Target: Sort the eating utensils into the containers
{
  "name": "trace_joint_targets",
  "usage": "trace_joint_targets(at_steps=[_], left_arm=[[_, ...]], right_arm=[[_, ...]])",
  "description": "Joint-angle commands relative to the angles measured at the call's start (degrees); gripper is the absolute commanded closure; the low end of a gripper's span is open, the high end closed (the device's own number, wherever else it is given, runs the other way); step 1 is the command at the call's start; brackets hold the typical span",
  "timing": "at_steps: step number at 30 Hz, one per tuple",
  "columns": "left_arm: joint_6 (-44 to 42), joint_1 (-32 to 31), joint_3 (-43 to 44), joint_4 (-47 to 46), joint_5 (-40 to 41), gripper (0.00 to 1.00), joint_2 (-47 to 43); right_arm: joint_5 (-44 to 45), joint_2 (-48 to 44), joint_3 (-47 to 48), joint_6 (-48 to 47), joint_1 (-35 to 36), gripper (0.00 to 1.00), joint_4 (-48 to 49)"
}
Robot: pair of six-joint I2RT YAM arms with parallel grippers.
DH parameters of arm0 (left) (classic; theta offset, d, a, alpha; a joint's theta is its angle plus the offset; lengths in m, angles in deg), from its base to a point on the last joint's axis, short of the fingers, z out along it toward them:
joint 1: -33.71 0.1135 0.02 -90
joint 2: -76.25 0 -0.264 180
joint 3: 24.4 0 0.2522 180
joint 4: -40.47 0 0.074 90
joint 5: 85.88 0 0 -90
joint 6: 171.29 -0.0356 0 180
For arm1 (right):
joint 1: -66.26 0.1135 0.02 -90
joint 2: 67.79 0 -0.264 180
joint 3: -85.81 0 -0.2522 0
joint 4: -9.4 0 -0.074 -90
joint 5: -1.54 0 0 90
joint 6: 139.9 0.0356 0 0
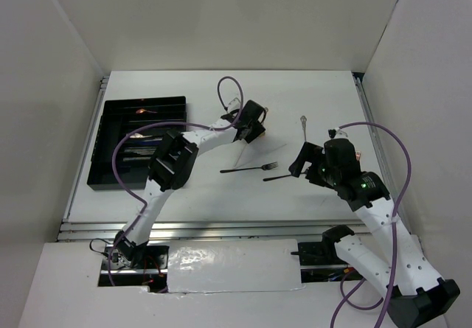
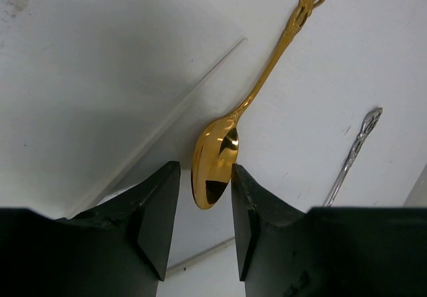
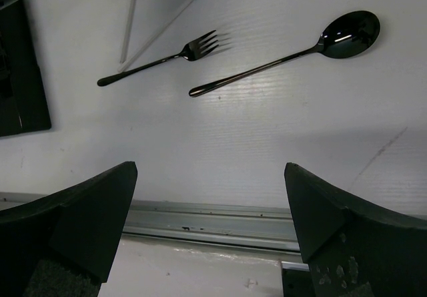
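Observation:
In the left wrist view a gold spoon (image 2: pixel 215 163) lies on the white table, its bowl between the fingers of my left gripper (image 2: pixel 205 177). The right finger is at the bowl's edge and a gap shows on the left, so the gripper is open around it. From above, that gripper (image 1: pixel 251 127) sits at the table's middle. The black fork (image 3: pixel 160 60) and black spoon (image 3: pixel 287 55) lie side by side ahead of my right gripper (image 3: pixel 210 177), which is wide open and empty. The black tray (image 1: pixel 103 147) at the left holds several utensils.
A small silver ornate-handled spoon (image 2: pixel 353 153) lies right of the gold one, also visible from above (image 1: pixel 304 127). A pale chopstick (image 2: pixel 175 110) lies slantwise on the table beside the gold spoon. The table's metal rail (image 3: pixel 213 217) runs along the near edge.

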Motion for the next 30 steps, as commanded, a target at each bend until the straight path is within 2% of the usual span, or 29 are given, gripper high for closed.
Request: trace_joint_targets(at_steps=[1, 5, 9, 12, 14, 16, 18, 22, 23, 24, 25, 26, 27, 28, 29, 30], left_arm=[[1.08, 0.06, 1.03, -0.91, -0.04, 0.52, 2.27], [1.16, 0.06, 0.85, -2.05, -0.39, 0.66, 2.27], [-0.15, 0.24, 0.24, -3.72, -0.92, 0.7, 1.74], [-1.2, 0.59, -0.72, -3.72, -0.74, 0.84, 0.17], [-2.43, 0.85, -3.0, -6.69, -2.05, 1.0, -2.99], [-6.01, 1.56, -8.54, -14.13, -5.99, 1.0, -7.37], [-9.1, 2.78, -10.91, -15.93, -8.46, 1.0, -10.46], [-27.98, 7.08, -9.96, -12.96, -20.13, 1.0, -18.1], [-35.58, 9.88, -10.39, -13.38, -29.22, 1.0, -20.64], [-39.57, 13.21, -10.31, -11.73, -34.53, 1.0, -21.63], [-43.62, 15.07, -8.57, -8.67, -43.63, 1.0, -22.42], [-53.93, 16.75, -6.29, -4.03, -46.51, 1.0, -23.12], [-59.25, 20.07, -4.09, 1.5, -47.67, 1.0, -23.48], [-64.0, 21.58, -1.29, 10.78, -46.89, 1.0, -24.0], [-73.45, 23.08, -0.47, 14.26, -45.76, 1.0, -25.84], [-78.93, 25.88, -0.55, 16.04, -44.61, 1.0, -27.07]], right_arm=[[0.03, 0.0, -0.07, -0.14, 0.42, 0.0, -0.61], [-0.15, 0.61, 0.02, -0.32, 0.51, 0.0, -0.7], [0.29, 0.44, -0.07, -0.14, 0.6, 0.0, -0.61], [0.46, 0.35, -0.16, 0.12, 0.6, 0.0, -0.61], [0.9, 0.08, -0.33, 0.21, 0.51, 0.0, -0.43], [1.6, -0.18, -0.25, 0.65, 0.6, 0.0, -0.35], [2.3, -0.44, -0.07, 1.09, 0.6, 0.0, -0.87], [3.97, -2.11, -0.16, 1.97, 0.69, 0.0, -0.79], [4.07, -2.29, -0.16, 1.97, 0.77, 0.0, -0.79], [4.41, -2.29, -0.07, 2.06, 0.77, 0.0, -0.7], [4.42, -2.2, 0.02, 1.97, 0.77, 0.0, -0.79], [4.59, -2.2, 0.19, 1.8, 0.77, 0.0, -0.79], [4.77, -2.11, 0.11, 1.79, 0.86, 0.0, -0.87], [4.86, -2.11, 0.11, 1.97, 0.77, 0.0, -0.61], [4.94, -2.11, -0.24, 1.88, 0.86, 0.0, -0.35], [4.95, -2.03, -0.33, 1.97, 0.77, 0.0, -0.09]])
